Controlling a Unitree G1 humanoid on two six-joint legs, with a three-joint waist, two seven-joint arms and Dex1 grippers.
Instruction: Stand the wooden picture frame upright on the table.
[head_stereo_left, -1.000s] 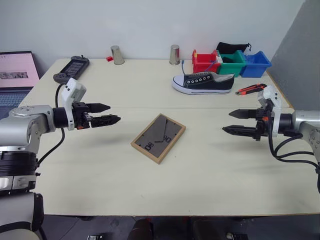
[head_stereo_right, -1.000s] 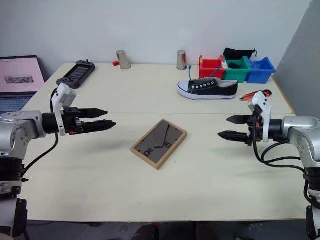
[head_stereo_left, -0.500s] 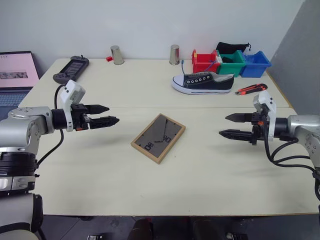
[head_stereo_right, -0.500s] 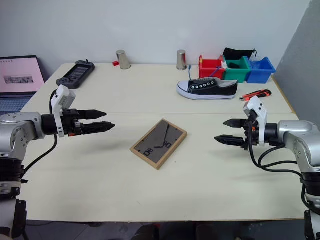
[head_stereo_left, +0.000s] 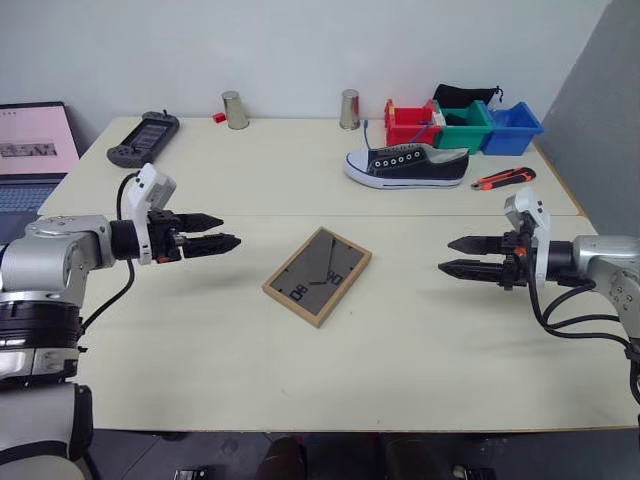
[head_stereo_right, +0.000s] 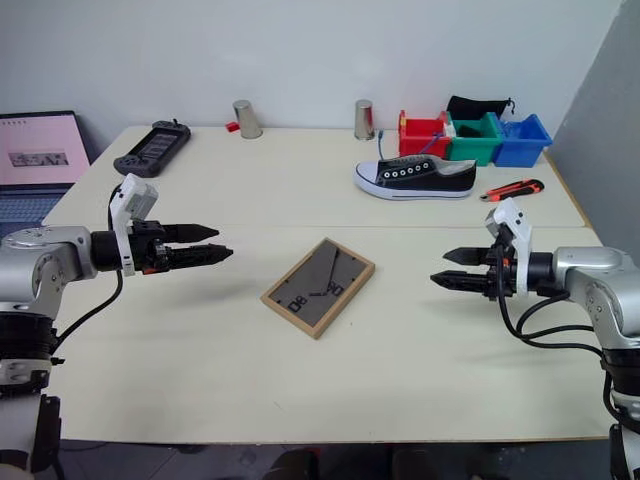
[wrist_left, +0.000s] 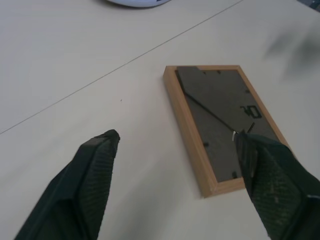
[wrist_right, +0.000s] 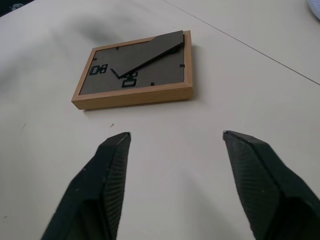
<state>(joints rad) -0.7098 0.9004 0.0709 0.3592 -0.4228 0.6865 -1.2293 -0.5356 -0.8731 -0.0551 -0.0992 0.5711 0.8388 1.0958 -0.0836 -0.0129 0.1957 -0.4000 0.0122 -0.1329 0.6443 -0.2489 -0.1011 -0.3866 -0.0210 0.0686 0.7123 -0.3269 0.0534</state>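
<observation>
Wooden picture frame (head_stereo_left: 317, 276) flat, back up, mid-table (head_stereo_left: 420, 350). Left gripper (head_stereo_left: 224, 231) and right gripper (head_stereo_left: 449, 256) either side, well apart, fingers parted, empty; stand apparently slightly lifted.

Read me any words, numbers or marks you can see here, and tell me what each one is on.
"08", or "80" from the other side: back of the wooden picture frame, lying face down on the table.
Laptop screen: page text too small to read.
Nothing else legible.
</observation>
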